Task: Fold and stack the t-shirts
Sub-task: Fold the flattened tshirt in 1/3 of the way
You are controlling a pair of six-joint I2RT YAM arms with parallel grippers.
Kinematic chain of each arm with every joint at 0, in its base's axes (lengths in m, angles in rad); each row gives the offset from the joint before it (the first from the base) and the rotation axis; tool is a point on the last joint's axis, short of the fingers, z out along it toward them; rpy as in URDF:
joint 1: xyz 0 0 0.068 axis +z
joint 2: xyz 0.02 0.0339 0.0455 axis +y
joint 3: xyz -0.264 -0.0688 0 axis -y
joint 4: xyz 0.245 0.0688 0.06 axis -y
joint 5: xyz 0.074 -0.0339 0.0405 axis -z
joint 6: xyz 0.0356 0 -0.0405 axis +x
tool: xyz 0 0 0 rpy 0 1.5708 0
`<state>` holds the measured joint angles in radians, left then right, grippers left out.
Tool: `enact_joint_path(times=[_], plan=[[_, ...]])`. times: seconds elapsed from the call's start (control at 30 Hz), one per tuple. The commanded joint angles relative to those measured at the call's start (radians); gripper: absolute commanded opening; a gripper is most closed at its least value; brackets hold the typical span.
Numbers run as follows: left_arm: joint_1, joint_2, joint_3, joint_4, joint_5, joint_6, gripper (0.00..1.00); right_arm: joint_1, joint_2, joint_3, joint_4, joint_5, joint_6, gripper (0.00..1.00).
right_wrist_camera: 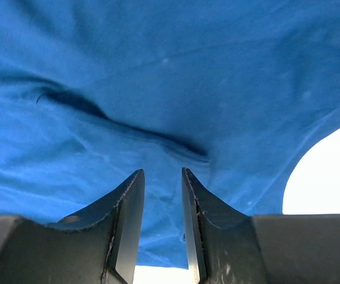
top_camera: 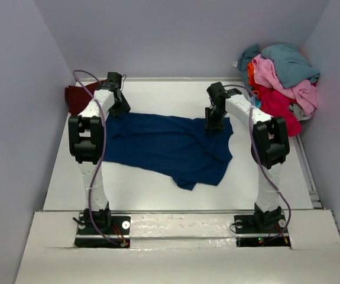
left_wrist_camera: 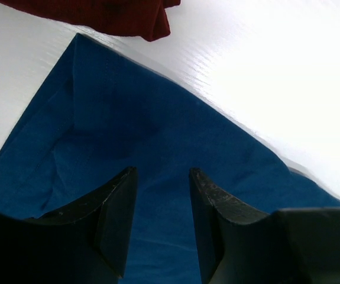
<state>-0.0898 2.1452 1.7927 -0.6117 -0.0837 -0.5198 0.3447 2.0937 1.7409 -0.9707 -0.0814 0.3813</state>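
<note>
A navy blue t-shirt lies spread across the middle of the white table, plain side up. My left gripper hovers over its far left corner, jaws open with blue cloth below them and nothing between them. My right gripper is over the shirt's far right edge, jaws open a little and empty, with wrinkled blue cloth beneath. A dark maroon t-shirt lies at the far left; its edge shows in the left wrist view.
A heap of teal, pink, red and orange t-shirts sits in the far right corner. Grey walls close in the left, back and right. A metal rail runs along the table's right edge.
</note>
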Motion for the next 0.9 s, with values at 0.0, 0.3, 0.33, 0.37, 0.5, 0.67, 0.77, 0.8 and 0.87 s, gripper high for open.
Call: enact_joint_path(times=[0.0,0.3,0.33,0.37,0.5,0.67,0.77,0.8,0.87], plan=[[0.005,-0.077,0.010,-0.019,-0.014,0.017,0.52,-0.027,-0.006,0.051,0.004,0.032,0.014,0.38],[0.005,-0.074,0.017,-0.026,-0.019,0.018,0.52,-0.061,-0.024,0.002,0.009,-0.006,0.014,0.38],[0.005,-0.073,0.019,-0.025,-0.021,0.018,0.52,-0.061,-0.023,-0.010,0.010,-0.009,0.014,0.38],[0.005,-0.073,0.019,-0.025,-0.021,0.018,0.52,-0.061,-0.026,-0.021,0.013,-0.011,0.014,0.38],[0.005,-0.073,0.019,-0.025,-0.021,0.017,0.52,-0.061,-0.041,-0.064,0.024,-0.041,0.008,0.38],[0.005,-0.071,0.013,-0.019,-0.022,0.014,0.52,-0.061,-0.069,-0.109,0.027,-0.034,0.001,0.38],[0.005,-0.071,0.008,-0.017,-0.018,0.012,0.52,-0.061,-0.070,-0.124,0.029,-0.035,-0.002,0.38],[0.005,-0.071,0.007,-0.014,-0.018,0.010,0.52,-0.061,-0.072,-0.127,0.033,-0.043,-0.002,0.38],[0.005,-0.073,0.004,-0.013,-0.017,0.012,0.52,-0.061,-0.069,-0.129,0.038,-0.053,-0.001,0.38]])
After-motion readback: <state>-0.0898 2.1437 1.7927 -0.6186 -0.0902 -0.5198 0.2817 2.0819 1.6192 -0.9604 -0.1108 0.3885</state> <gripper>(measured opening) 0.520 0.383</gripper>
